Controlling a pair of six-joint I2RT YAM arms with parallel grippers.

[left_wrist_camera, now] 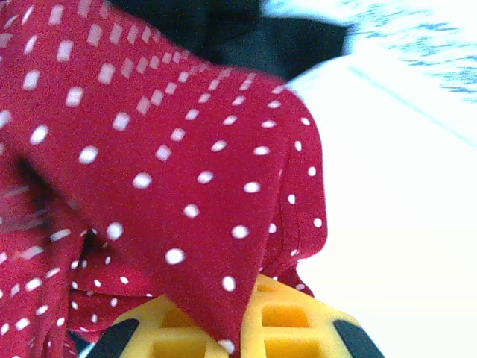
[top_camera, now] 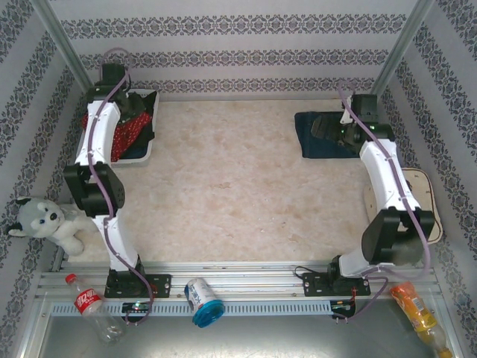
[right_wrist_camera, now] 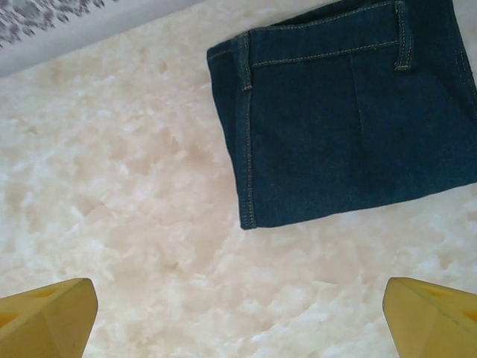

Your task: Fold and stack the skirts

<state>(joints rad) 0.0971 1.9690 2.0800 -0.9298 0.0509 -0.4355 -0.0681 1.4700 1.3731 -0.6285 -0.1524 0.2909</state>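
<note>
Striped floral wallpaper (top_camera: 238,45) enclosed a marbled cream table (top_camera: 223,186). The right gripper (right_wrist_camera: 238,328) hovered with fingers spread, a folded denim skirt (right_wrist_camera: 350,119) lying flat just ahead. The left gripper (left_wrist_camera: 238,332) was pressed together, pinching the red polka-dot skirt (left_wrist_camera: 186,149).

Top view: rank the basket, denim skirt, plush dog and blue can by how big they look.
1. Basket, though partly covered.
2. Denim skirt and plush dog: too alike to rank.
3. Can, smallest.
</note>
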